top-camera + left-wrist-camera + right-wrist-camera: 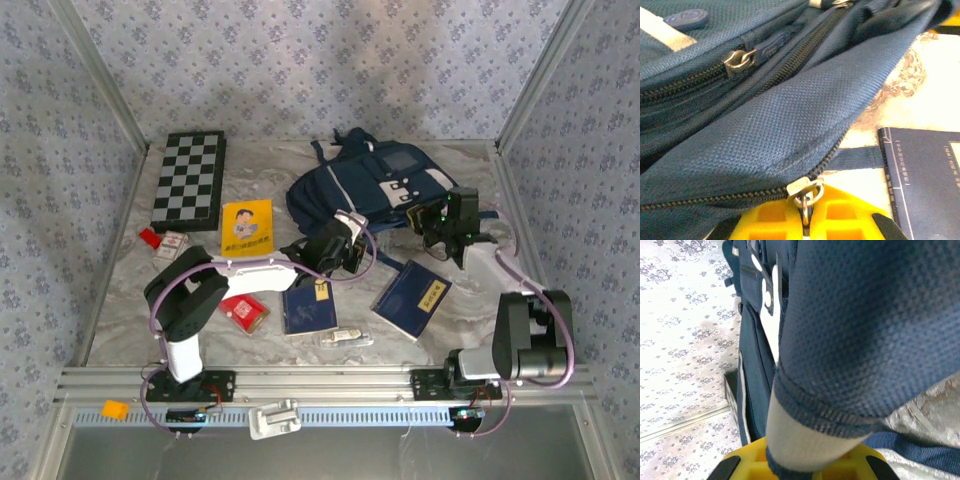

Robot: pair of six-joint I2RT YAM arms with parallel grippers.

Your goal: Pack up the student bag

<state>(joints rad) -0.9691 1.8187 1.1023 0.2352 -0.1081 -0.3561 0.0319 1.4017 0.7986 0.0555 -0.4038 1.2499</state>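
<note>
The student bag (370,185), navy with white panels, lies at the back middle of the table. My left gripper (335,245) is at its near left edge. In the left wrist view the yellow fingers (840,215) are shut on the metal zipper pull (805,192) at the end of a closed zipper line in the bag's fabric (790,120). My right gripper (445,225) is at the bag's right side. In the right wrist view it (800,467) is shut on a fold of blue mesh fabric with a white band (805,440), which hides the fingertips.
A chessboard (190,180) lies at the back left, with a yellow booklet (247,227) beside it. Two flat dark blue books (309,307) (412,298) lie in front of the bag. A red packet (243,312) and small items (172,245) (340,338) lie near the left arm.
</note>
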